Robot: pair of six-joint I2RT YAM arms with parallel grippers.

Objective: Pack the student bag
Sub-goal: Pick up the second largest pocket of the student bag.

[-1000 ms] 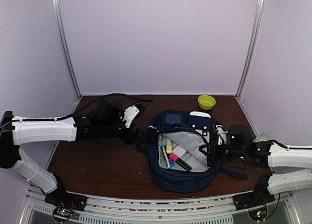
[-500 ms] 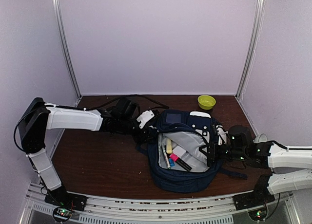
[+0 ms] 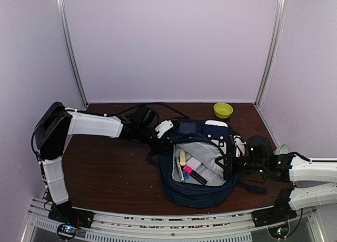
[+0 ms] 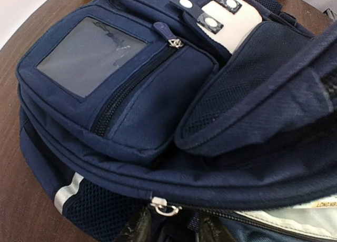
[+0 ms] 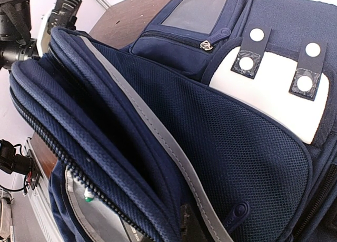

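The student bag [image 3: 202,189] lies in the middle of the table, navy with white patches, its main compartment gaping and showing grey lining. My left gripper [image 3: 166,132] is at the bag's upper left edge. In the left wrist view its fingertips [image 4: 136,229] stand apart on either side of the dark pull hanging from the metal zipper slider [image 4: 164,206]. My right gripper [image 3: 227,166] is shut on the rim of the bag's right side. One dark finger [image 5: 191,225] shows pressed against the grey-striped flap [image 5: 158,131].
Inside the bag lie a yellow highlighter [image 3: 182,158], a pink-and-black marker [image 3: 198,178] and a white item [image 3: 196,164]. A green bowl [image 3: 223,110] stands at the back right. A black cable [image 3: 131,105] runs along the back left.
My left arm has swung right from the table's left side up to the bag's upper left edge, and its jaws have narrowed. The right arm and the bag have not moved.
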